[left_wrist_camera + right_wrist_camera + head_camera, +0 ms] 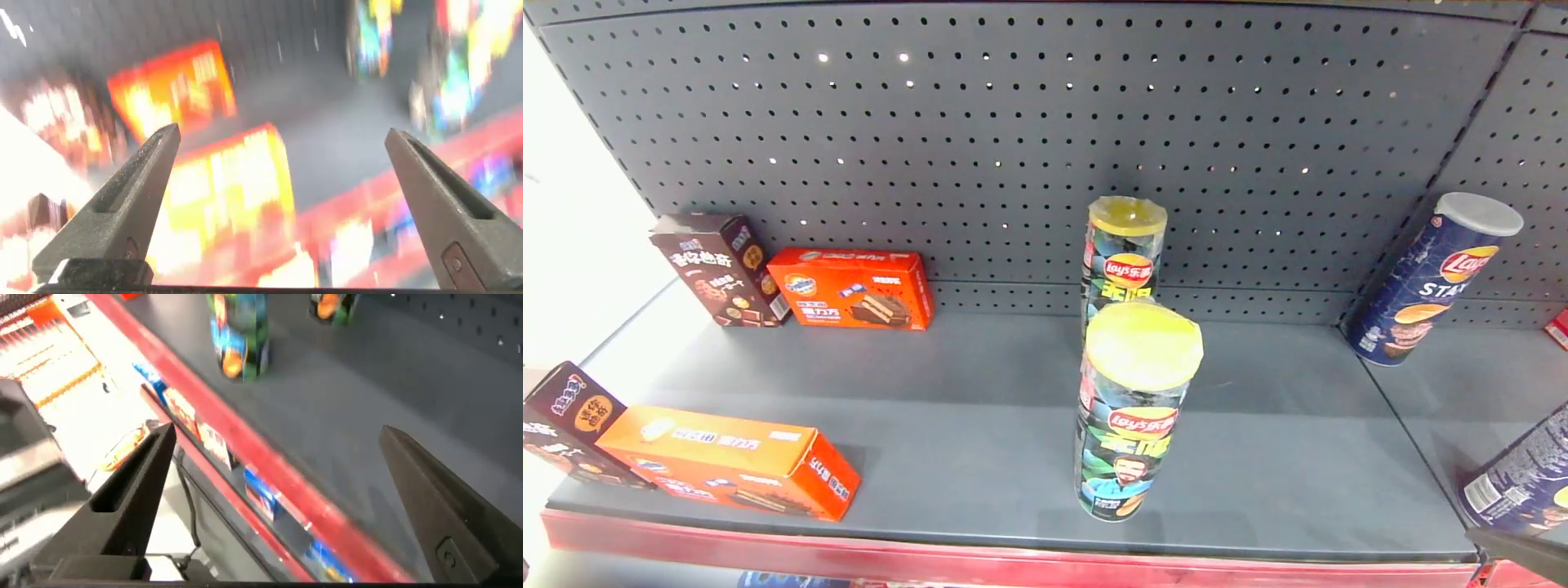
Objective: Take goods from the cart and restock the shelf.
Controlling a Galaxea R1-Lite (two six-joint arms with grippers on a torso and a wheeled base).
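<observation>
Sitting upright mid-shelf [980,425]: front chips can [1137,408] w/ a 2nd can [1123,253] right behind it, near the pegboard. Left gripper [279,135] & right gripper [278,431]: jaws spread wide, nothing in either.

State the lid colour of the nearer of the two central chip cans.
Yellow lid; clearest in the head view.

Head view: high up, facing forward and down at the shelf [980,408], near. Left wrist view: behind the left gripper [282,131], close to the orange boxes [245,196], blurry. Right wrist view: behind the right gripper [278,427], out past the red edge [270,453], facing the can [241,335]. Boxes, can and edge in the head view too.
</observation>
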